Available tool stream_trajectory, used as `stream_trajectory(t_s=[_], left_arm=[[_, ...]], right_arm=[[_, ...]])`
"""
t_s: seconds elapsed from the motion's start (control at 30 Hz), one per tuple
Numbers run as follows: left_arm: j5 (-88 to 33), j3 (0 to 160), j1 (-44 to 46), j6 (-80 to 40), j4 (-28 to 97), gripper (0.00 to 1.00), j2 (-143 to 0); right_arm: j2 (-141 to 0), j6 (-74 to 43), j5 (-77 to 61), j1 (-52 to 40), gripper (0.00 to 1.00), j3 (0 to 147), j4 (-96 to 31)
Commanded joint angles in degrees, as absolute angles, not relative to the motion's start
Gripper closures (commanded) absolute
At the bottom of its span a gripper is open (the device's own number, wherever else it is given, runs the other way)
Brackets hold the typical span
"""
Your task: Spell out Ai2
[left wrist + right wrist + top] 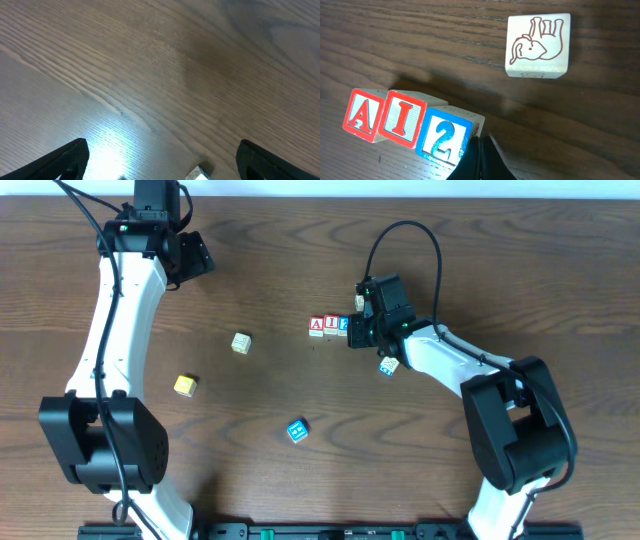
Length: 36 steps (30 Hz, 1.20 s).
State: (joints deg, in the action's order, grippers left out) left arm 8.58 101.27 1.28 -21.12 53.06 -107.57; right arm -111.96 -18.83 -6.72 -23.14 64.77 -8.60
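Note:
Three small cubes stand in a row mid-table: the red-and-white A cube (pixel 316 326) (pixel 362 115), the red-and-white I cube (pixel 330 325) (pixel 402 118) and the blue 2 cube (pixel 343 325) (pixel 445 136), side by side and touching. My right gripper (pixel 353 332) (pixel 481 144) is shut with nothing in it. Its tips rest against the right side of the 2 cube. My left gripper (pixel 192 256) (pixel 162 162) is open over bare wood at the far left, holding nothing.
A cream cube with an elephant drawing (pixel 537 45) lies beyond the row. Other loose cubes: a cream one (pixel 241 342), a yellow one (pixel 185 385), a cyan one (pixel 296 431), and one beside the right arm (pixel 388 366). A cube's corner (pixel 197 174) shows between the left fingers.

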Motion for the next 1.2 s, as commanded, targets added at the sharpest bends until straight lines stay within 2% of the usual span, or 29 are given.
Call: stream_trajectory(t_s=[0.0, 0.33, 0.47, 0.5, 0.57, 0.6, 0.63, 0.67, 0.73, 0.8, 0.9, 0.97, 1.0, 1.03, 1.07, 1.1, 1.13, 1.17], left_arm=[[9.02, 101.41, 1.04, -20.71, 53.01, 0.05, -107.50], [9.04, 101.41, 1.04, -20.64, 52.84, 0.05, -107.50], [9.04, 101.41, 1.04, -19.20, 52.84, 0.05, -107.50], [9.39, 101.41, 1.04, -18.83, 52.84, 0.05, -107.50], [9.96, 101.43, 1.04, -16.21, 52.84, 0.05, -107.42], [10.70, 101.43, 1.04, -15.66, 52.93, 0.05, -107.26], [11.46, 101.43, 1.13, -15.57, 53.21, 0.05, -107.07], [12.12, 101.43, 1.17, -15.57, 53.45, 0.05, -106.65], [12.23, 101.43, 1.15, -15.16, 53.54, 0.05, -105.54], [12.21, 101.43, 1.13, -14.96, 53.52, 0.05, -104.14], [12.21, 101.43, 1.10, -13.54, 53.54, 0.05, -101.67], [12.14, 101.43, 1.15, -13.26, 53.71, 0.05, -99.59], [11.90, 101.43, 1.15, -13.26, 53.84, 0.05, -98.56], [11.33, 101.43, 1.15, -13.26, 54.00, 0.05, -97.49], [10.61, 101.43, 1.15, -13.23, 54.04, 0.05, -96.55], [10.46, 101.43, 1.15, -13.23, 54.08, 0.05, -95.98], [10.48, 101.43, 1.15, -13.19, 54.19, 0.05, -95.46], [10.46, 101.43, 1.15, -13.04, 54.33, 0.05, -95.04]], right_arm=[[-112.53, -18.61, -7.35, -24.12, 0.99, 65.73, -8.12], [-112.53, -18.57, -7.31, -24.10, 0.99, 65.73, -7.62], [-112.53, -17.89, -2.90, -24.10, 0.98, 65.73, -7.77], [-112.53, -17.89, -0.47, -24.05, 0.86, 65.73, -7.92], [-112.31, -17.72, 4.47, -23.73, 0.76, 65.93, -8.75], [-112.07, -17.39, 6.31, -23.49, 0.56, 66.26, -9.61], [-111.72, -16.75, 7.55, -23.22, 0.41, 66.72, -10.57], [-111.15, -15.77, 8.67, -22.90, 0.31, 67.48, -11.97], [-109.65, -14.24, 11.46, -22.39, 0.13, 69.71, -15.46], [-107.83, -14.24, 14.33, -21.93, 0.09, 72.16, -18.76], [-104.14, -14.26, 15.14, -21.34, 0.10, 75.55, -21.47], [-101.08, -14.24, 14.76, -21.17, 0.15, 76.69, -21.17], [-99.90, -14.26, 14.52, -21.19, 0.24, 76.86, -20.75], [-98.80, -14.24, 13.52, -21.19, 0.42, 76.88, -20.12], [-98.35, -14.02, 11.53, -21.19, 0.81, 76.88, -19.68], [-98.37, -14.02, 10.35, -21.17, 0.93, 76.88, -19.64], [-98.59, -14.02, 9.17, -21.17, 0.99, 76.86, -19.64], [-99.11, -14.00, 7.62, -21.19, 0.99, 76.86, -19.46]])
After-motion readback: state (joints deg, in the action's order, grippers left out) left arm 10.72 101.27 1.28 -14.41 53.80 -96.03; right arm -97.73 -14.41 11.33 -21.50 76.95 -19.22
